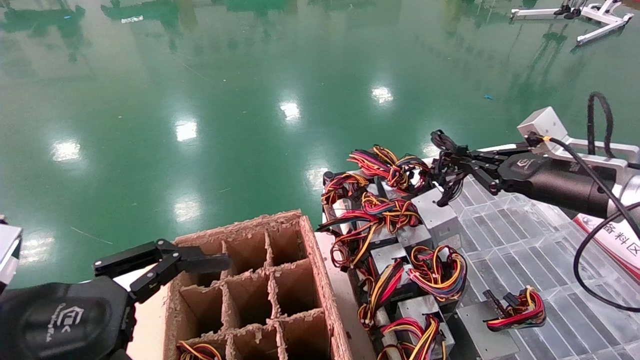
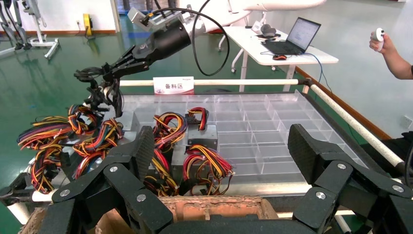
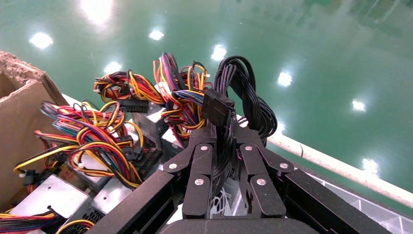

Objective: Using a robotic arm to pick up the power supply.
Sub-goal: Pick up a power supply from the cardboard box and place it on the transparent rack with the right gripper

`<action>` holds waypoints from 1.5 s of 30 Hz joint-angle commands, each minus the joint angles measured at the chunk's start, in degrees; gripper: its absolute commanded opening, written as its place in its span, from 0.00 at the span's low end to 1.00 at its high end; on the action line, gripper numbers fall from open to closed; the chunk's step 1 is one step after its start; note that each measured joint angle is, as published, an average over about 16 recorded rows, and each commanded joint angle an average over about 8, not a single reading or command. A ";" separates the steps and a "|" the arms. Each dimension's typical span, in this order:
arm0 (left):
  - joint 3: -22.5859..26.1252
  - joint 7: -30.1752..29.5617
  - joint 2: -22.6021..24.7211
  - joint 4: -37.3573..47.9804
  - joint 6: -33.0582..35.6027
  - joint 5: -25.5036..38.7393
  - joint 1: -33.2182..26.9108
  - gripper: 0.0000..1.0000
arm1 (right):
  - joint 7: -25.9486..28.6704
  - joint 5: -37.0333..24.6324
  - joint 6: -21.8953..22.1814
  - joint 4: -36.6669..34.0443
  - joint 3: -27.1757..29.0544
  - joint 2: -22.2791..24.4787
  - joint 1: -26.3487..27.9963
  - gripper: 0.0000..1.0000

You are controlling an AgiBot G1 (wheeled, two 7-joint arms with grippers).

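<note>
Power supply point(image 1: 434, 212) black cables point(image 3: 243, 97) clamped in right pincer point(image 3: 225, 146).

My left gripper point(image 2: 221, 161) is open above the carton point(image 2: 214, 207); the right gripper point(image 2: 97, 75) pinches black cables point(image 2: 104, 95) over the tray point(image 2: 272, 126).

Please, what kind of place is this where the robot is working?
Probably a factory or workshop floor. The glossy green floor looks industrial, many power supplies with bundled wires lie on a clear plastic divided tray, and a partitioned cardboard box stands beside it. The right gripper grips black cables.
</note>
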 commanded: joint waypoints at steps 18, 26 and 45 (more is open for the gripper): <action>0.06 0.03 -0.03 0.00 -0.03 -0.04 -0.01 1.00 | 5.06 10.93 -1.69 -0.18 7.64 -0.36 -7.82 0.00; 0.09 0.05 -0.04 0.00 -0.04 -0.06 -0.02 1.00 | 7.67 17.77 -0.82 -1.39 12.49 -0.47 -14.15 0.00; 0.16 0.08 -0.06 0.01 -0.07 -0.10 -0.02 1.00 | 8.67 25.31 1.33 -0.63 17.85 -0.13 -23.97 0.90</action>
